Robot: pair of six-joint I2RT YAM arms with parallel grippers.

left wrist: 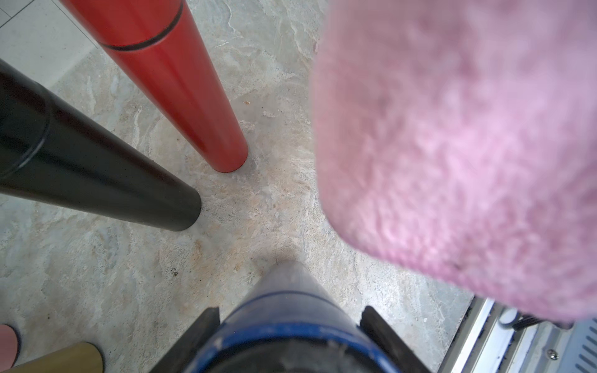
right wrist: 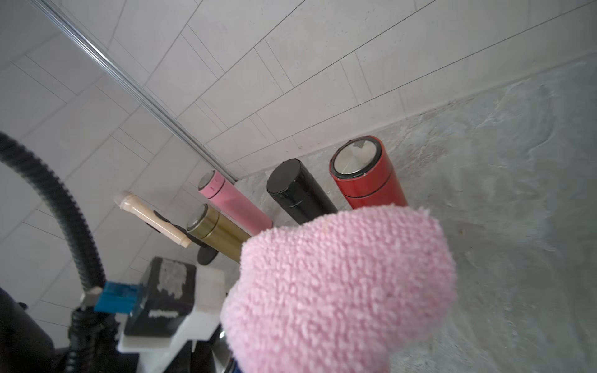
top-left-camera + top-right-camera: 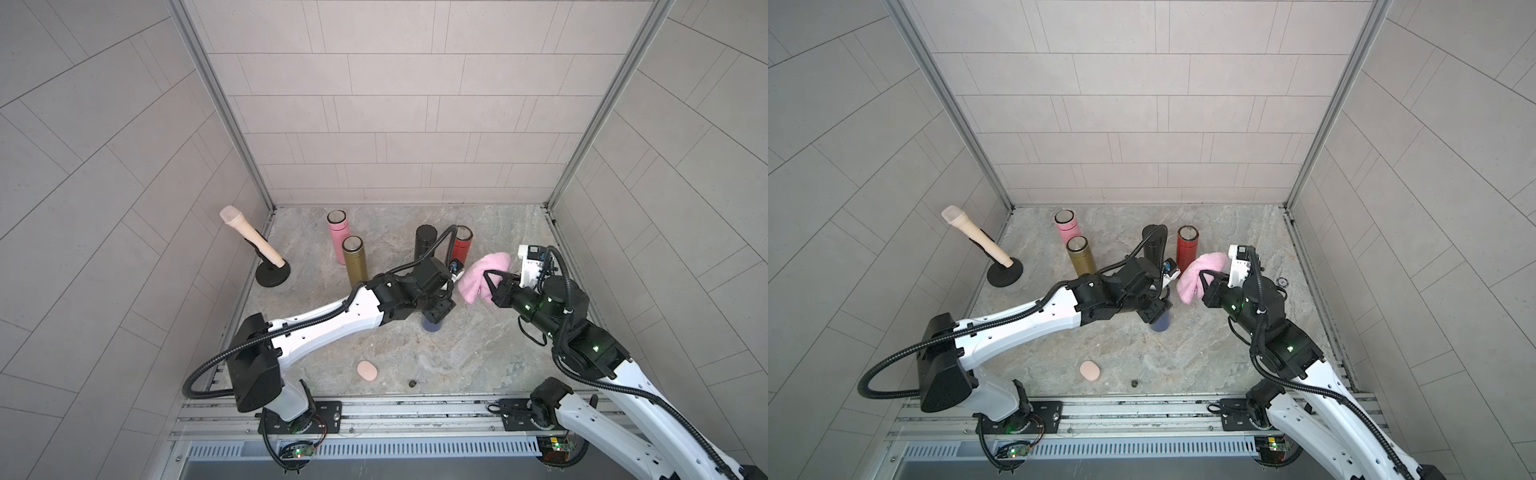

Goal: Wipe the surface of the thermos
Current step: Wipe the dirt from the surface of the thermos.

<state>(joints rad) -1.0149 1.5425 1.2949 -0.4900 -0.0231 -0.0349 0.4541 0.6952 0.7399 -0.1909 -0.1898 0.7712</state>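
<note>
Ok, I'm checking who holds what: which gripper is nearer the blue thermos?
Left. The left gripper grips the blue thermos near its top; the right gripper, shut on the pink cloth, hovers beside it on the robot's right.

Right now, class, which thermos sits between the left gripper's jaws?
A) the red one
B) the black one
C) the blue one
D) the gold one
C: in the left wrist view the left gripper has a jaw on each side of the blue thermos.
</note>
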